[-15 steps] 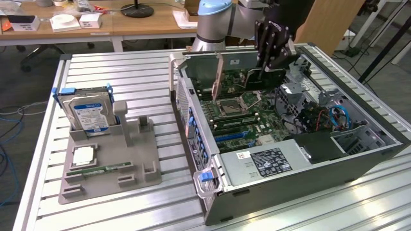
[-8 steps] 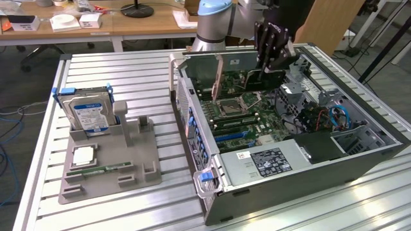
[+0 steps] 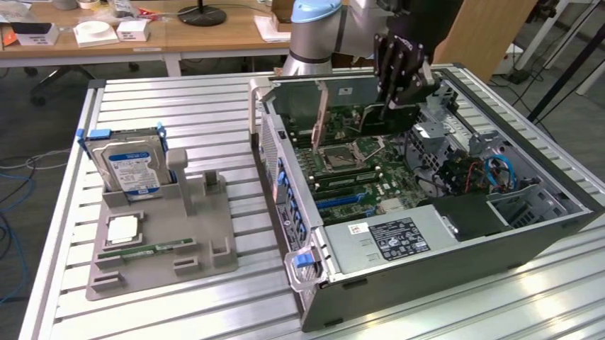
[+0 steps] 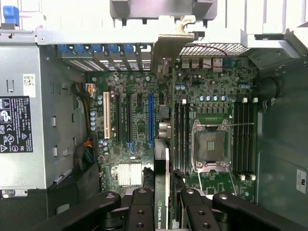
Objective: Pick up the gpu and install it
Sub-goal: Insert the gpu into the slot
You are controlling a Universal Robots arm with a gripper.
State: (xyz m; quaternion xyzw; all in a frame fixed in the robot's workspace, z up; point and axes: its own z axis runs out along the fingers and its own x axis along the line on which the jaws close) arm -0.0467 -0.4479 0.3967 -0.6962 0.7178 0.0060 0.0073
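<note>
My gripper (image 3: 401, 99) hangs over the open computer case (image 3: 557, 212), shut on the gpu (image 3: 382, 122), a thin black card held on edge with its metal bracket (image 3: 321, 113) toward the case's rear wall. In the wrist view the gpu (image 4: 162, 163) shows edge-on between my black fingers (image 4: 140, 208), and its bracket (image 4: 168, 45) is still clear of the rear slot openings. The card sits above the motherboard (image 4: 125, 144), between the blue slot (image 4: 150, 120) and the memory slots. Whether it touches the board I cannot tell.
The CPU socket (image 4: 210, 144) and the power supply (image 3: 397, 237) lie inside the case. On the exterior view's left a grey fixture (image 3: 161, 234) holds a hard drive (image 3: 132, 166) and a green memory stick (image 3: 142, 249). Desks stand behind.
</note>
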